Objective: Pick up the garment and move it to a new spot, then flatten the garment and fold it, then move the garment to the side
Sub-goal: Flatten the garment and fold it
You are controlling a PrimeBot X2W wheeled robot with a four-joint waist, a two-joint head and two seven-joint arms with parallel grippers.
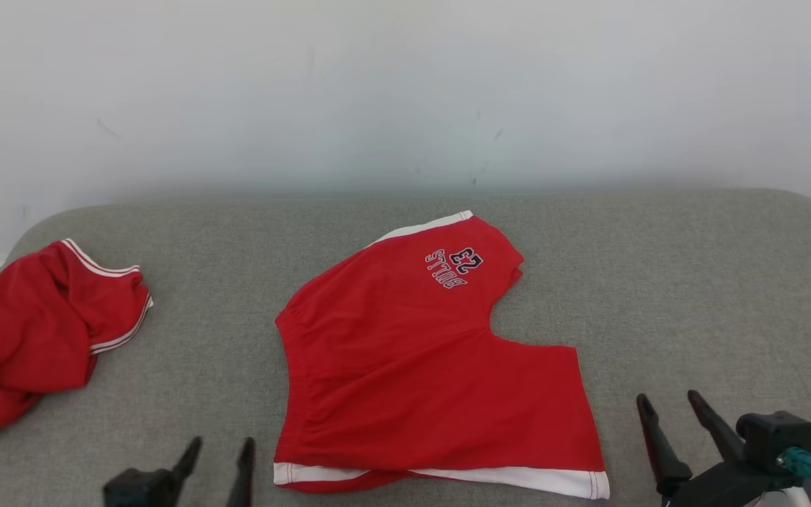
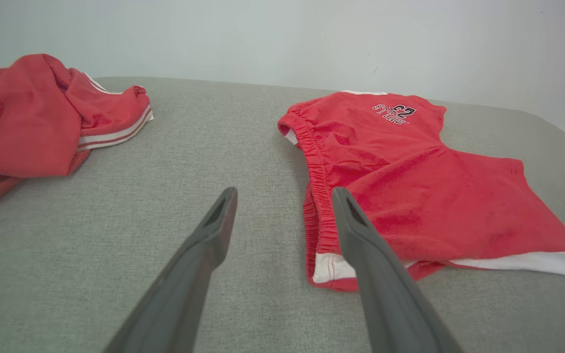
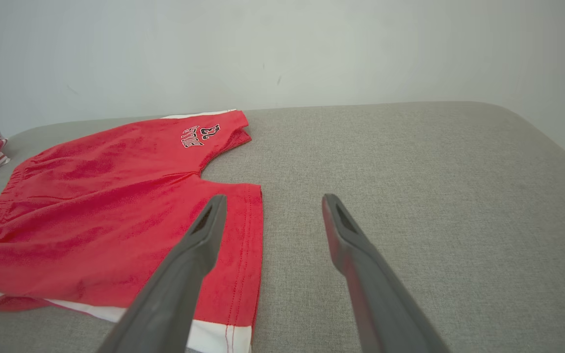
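Observation:
The garment (image 1: 419, 352) is a pair of red shorts with white side trim and a dark printed logo. It lies spread flat on the grey padded table (image 1: 694, 282), elastic waistband to the left, both leg openings to the right. My left gripper (image 1: 222, 442) hovers open just left of the near side trim, nothing between its fingers. My right gripper (image 1: 667, 396) stands open to the right of the near leg. In the left wrist view the left gripper (image 2: 283, 192) is beside the garment's waistband (image 2: 410, 181). The right wrist view has the right gripper (image 3: 273, 197) at the garment's leg edge (image 3: 106, 206).
A second red garment (image 1: 39, 331) with striped white trim lies crumpled at the table's left edge, also seen as a red garment (image 2: 32, 127) in the left wrist view. A pale wall stands behind the table. Bare grey surface stretches to the right of the shorts.

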